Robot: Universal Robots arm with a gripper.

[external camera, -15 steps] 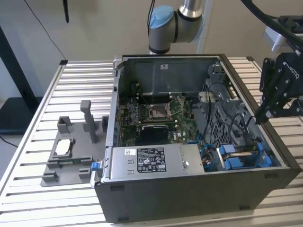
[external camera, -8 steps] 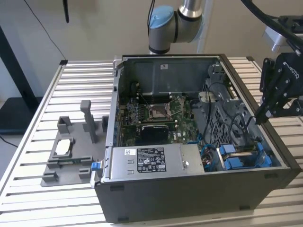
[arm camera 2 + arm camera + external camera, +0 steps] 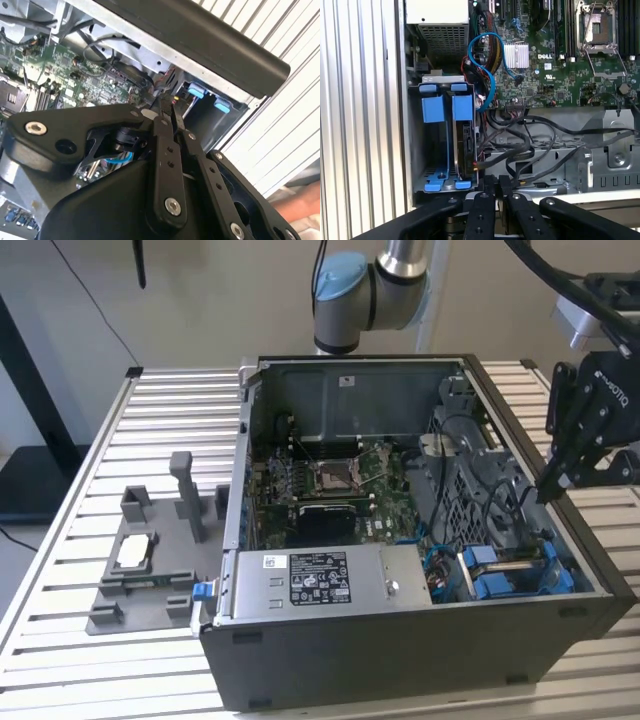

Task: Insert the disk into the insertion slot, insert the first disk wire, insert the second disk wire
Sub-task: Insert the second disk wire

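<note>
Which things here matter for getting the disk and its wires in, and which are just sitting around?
For the job: disk, standing in the slot; black wires beside it, likely the disk's; gripper, close to them.
Just lying about: power supply, CPU socket, blue cable, grey fixture on the table.

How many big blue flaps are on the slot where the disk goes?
2. They sit side by side at one end of the insertion slot: the first blue flap nearer the case wall, the second blue flap nearer the motherboard. Others may be hidden.
</note>
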